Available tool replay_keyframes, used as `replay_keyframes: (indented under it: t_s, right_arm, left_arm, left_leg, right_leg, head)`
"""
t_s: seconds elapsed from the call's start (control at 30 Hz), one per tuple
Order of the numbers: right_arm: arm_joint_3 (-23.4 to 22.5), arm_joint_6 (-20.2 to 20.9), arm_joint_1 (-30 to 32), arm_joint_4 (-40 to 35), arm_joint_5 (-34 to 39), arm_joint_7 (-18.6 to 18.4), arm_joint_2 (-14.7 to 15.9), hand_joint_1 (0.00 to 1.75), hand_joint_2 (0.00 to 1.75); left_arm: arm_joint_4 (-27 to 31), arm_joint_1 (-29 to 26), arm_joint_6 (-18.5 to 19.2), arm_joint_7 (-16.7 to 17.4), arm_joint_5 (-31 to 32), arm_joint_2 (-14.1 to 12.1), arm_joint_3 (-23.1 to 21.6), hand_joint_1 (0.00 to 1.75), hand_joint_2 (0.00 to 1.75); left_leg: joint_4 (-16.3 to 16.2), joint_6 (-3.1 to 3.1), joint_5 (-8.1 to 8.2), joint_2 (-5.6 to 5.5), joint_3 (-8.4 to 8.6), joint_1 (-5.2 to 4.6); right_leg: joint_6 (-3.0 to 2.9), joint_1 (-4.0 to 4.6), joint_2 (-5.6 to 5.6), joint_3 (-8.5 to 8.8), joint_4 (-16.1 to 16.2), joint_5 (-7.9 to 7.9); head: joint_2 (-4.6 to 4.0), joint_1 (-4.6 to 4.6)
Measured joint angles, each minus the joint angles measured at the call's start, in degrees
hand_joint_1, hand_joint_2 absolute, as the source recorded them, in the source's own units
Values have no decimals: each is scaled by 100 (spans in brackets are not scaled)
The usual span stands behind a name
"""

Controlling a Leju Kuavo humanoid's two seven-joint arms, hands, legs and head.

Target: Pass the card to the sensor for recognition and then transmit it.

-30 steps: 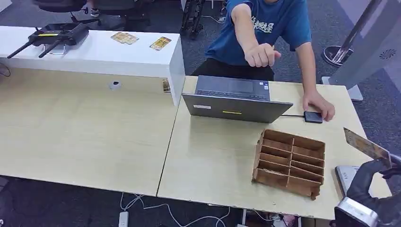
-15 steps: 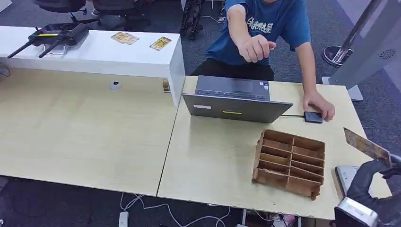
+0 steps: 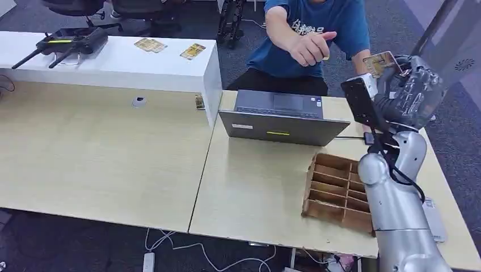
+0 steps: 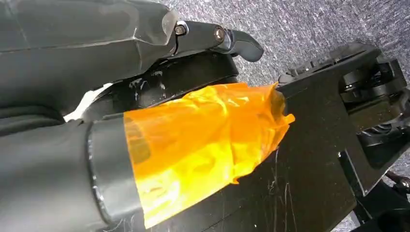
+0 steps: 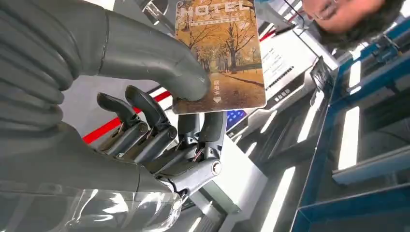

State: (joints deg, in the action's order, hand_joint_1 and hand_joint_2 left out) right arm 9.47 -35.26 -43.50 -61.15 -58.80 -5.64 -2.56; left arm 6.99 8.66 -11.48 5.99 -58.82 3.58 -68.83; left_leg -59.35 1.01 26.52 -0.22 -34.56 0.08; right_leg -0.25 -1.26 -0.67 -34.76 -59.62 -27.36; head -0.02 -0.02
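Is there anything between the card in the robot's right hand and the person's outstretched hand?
Nothing visible. The right hand holds the card raised above the table, and open air separates it from the person's hand beside it.

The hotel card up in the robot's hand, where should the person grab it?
Best guess: pinch the free end of the hotel card, coming from the person's side. The right hand grips the other end between thumb and fingers, so most of the card sticks out clear.
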Motion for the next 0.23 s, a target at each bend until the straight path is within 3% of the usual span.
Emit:
replay_keyframes:
  t_s: [0.23]
  right_arm:
    - [159,9,-73,116,20,-76,44,175,175]
  left_arm:
    - [0,0,0,-9,-33,-4,-26,0,0]
  left_leg:
    - [0,-1,1,2,-4,-1]
  right_leg:
    - [3,-1,-1,-3,2,-3]
  head:
    - [0,2]
